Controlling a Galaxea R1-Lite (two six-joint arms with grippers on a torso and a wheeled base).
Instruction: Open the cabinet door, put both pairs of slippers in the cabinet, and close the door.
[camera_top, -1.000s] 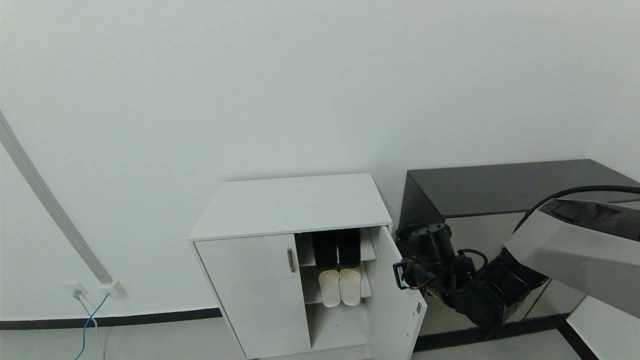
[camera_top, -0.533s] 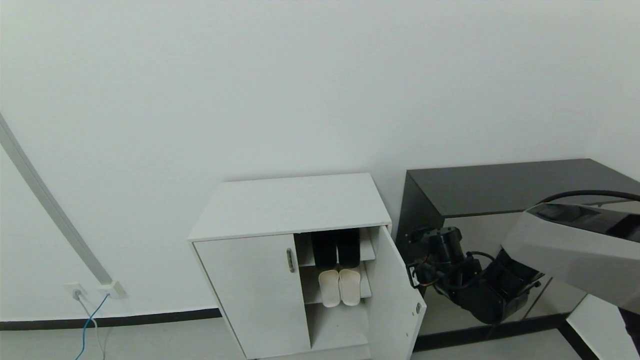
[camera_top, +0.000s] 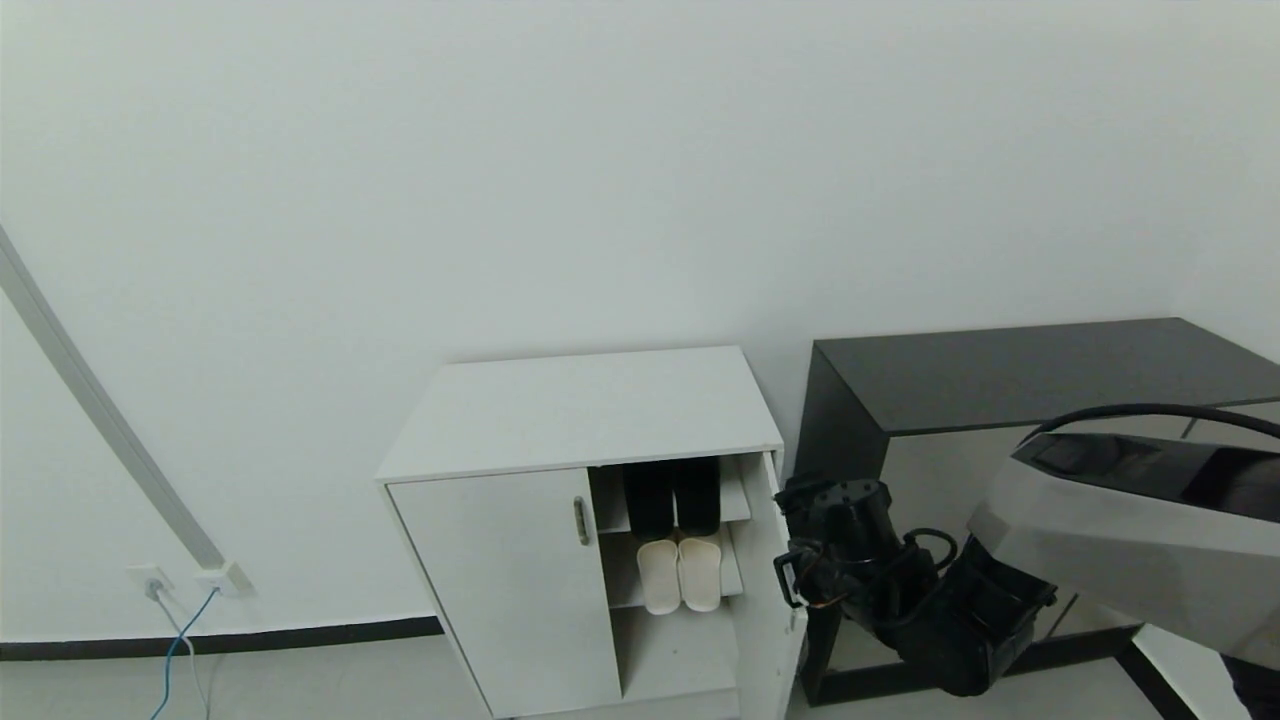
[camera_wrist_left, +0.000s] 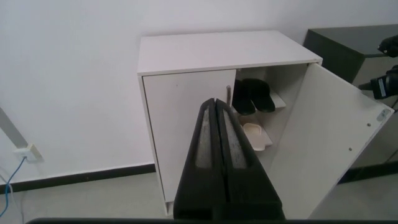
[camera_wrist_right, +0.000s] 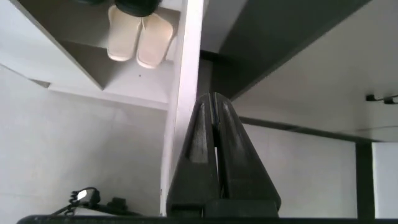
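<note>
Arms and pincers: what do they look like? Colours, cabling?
Right arm: angular silver-grey shell, black cylindrical wrist section, black cables looped around it plus one arching over the shell. Left pincer and right pincer: matte black, two long fingers tapering to a point, greyish strips along them.

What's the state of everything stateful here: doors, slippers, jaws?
left door, shut.
right door, open, swung outward.
black slippers, inside the cabinet, on the top shelf.
white slippers, inside, on the shelf below.
left gripper, jaws shut, empty.
right gripper, jaws shut, empty, by the right door's outer face; contact unclear.
wall socket, cable plugged in.
</note>
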